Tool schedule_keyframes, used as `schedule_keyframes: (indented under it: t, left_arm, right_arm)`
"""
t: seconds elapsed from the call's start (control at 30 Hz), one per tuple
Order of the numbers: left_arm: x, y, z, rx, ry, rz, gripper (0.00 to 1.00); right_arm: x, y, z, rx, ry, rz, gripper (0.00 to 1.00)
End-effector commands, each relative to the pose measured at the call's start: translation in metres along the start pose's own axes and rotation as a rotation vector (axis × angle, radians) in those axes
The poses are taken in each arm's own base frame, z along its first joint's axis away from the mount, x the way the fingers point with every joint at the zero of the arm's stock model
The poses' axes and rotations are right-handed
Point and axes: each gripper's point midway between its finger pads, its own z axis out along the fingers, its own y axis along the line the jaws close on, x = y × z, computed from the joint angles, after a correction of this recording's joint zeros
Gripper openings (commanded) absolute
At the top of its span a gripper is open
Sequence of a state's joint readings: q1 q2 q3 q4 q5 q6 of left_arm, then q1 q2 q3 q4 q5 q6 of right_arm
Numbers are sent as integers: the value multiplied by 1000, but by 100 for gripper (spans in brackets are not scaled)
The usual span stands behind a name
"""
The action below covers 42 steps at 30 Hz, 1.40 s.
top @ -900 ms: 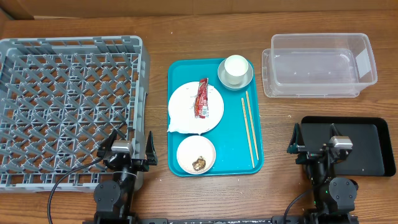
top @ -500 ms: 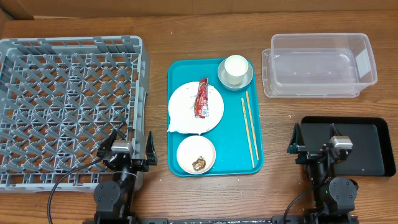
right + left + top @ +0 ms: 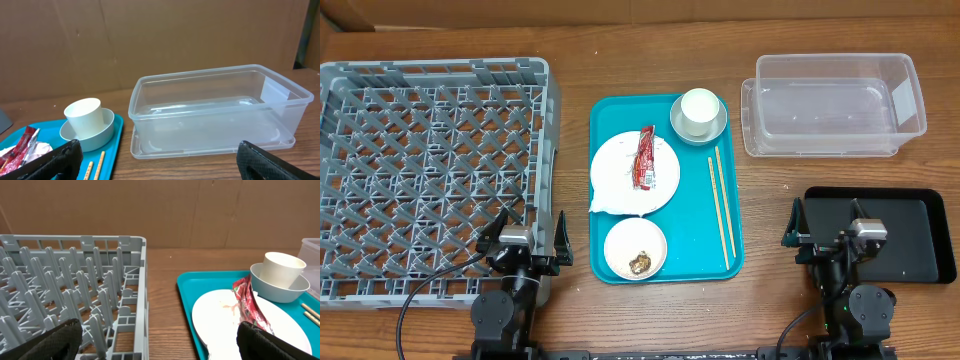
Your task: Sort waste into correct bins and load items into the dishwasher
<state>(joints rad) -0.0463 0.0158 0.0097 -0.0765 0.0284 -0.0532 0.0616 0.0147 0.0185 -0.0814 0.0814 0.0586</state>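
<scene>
A brown wooden table [image 3: 770, 210], its grain running side to side, is being lit evenly from above, with only soft shadows being cast. Its far edge is being closed off by a plain brown cardboard panel [image 3: 200, 210], creased in places. A narrow dark gap [image 3: 312, 35] is being left beside that panel at the right.

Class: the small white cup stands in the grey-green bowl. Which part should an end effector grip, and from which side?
Probably the rim of the white cup, from straight above, one finger inside, one outside. It stands upright, mouth open, and the bowl surrounds its base, so a low sideways approach would likely hit the bowl.
</scene>
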Motion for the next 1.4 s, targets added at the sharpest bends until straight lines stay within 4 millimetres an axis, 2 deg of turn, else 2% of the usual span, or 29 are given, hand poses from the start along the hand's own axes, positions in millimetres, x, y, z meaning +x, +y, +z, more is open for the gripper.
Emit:
schedule_keyframes:
  t: [0.0, 0.73, 0.77, 0.83, 0.93, 1.0, 1.1, 1.13, 1.17, 1.27, 1.37]
  left_arm:
    - [0, 0, 0, -3, -4, -14, 100]
    - [0, 0, 0, -4, -4, -13, 100]
    - [-4, -2, 0, 8, -24, -27, 100]
    - [-13, -18, -2, 104, -53, -109, 100]
    - [-22, -60, -12, 364, -29, -340, 100]
    - [-29, -79, -21, 492, 2, -472, 100]
    - [-47, -91, -30, 590, -6, -618, 100]
    - [-72, -94, -39, 642, -109, -584, 100]
    - [-86, -96, -46, 674, -177, -546, 100]
    - [-123, -96, -66, 717, -360, -459, 100]
    - [-149, -92, -77, 694, -445, -422, 100]
  right_arm:
    - [2, 2, 0, -13, -5, -4, 100]
    - [2, 2, 0, -13, -5, -4, 100]
    - [2, 2, 0, -13, -5, -4, 100]
    - [2, 2, 0, -13, -5, -3, 100]
    - [2, 2, 0, -13, -5, -3, 100]
    - [2, 2, 0, -13, -5, -3, 100]
    - [2, 2, 0, -13, -5, -4, 100]
    - [2, 2, 0, -13, -5, -4, 100]
    - [2, 2, 0, -13, -5, -4, 100]
    - [2, 2, 0, -13, -5, -4, 100]
    - [2, 2, 0, -13, -5, -3, 100]
